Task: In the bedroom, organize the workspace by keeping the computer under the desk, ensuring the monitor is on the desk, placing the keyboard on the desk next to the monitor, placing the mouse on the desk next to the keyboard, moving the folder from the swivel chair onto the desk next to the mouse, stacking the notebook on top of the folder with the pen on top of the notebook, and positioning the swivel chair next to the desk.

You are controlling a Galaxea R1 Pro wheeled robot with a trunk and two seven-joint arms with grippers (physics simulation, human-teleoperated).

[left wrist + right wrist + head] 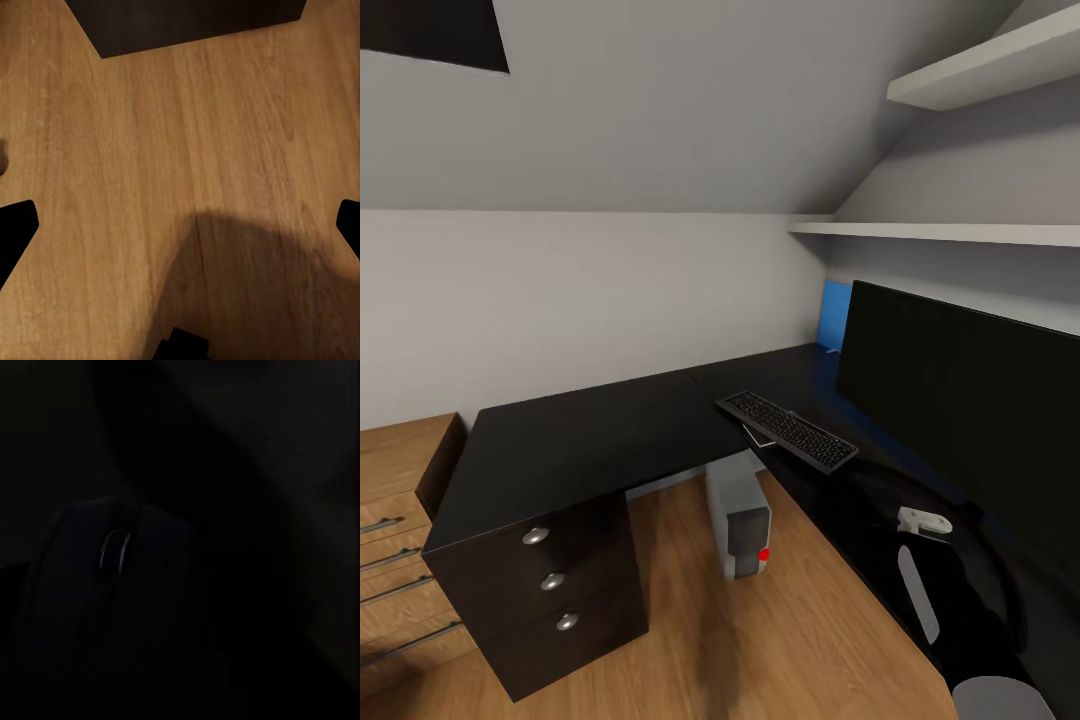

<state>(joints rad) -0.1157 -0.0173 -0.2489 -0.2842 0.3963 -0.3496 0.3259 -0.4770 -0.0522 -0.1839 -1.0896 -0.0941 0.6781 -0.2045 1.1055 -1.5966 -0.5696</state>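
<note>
Head view: an L-shaped black desk (590,430) with the monitor (960,400) standing on its right wing and the keyboard (787,430) lying just in front of it, near the inner corner. The computer (738,515) stands on the wood floor (690,640) under the desk, beside a drawer unit (550,580). My right arm (940,560) reaches over the desktop at lower right; its pincer is hidden from this view.

Right wrist view: very dark, but I make out the mouse (112,577), its scroll wheel (114,552) catching a faint glint, close under the camera. I cannot tell whether the right pincer is open or closed on it.

Left wrist view: the left gripper (180,225) hangs over bare floor, its fingertips (15,225) spread wide apart, holding nothing.

Handling, as I judge it: the mouse should be light, rigid and smooth-shelled, so apt to slip. I would take it across its narrow flanks, behind the wheel, with moderate squeeze, and set it down just beside the keyboard.
</note>
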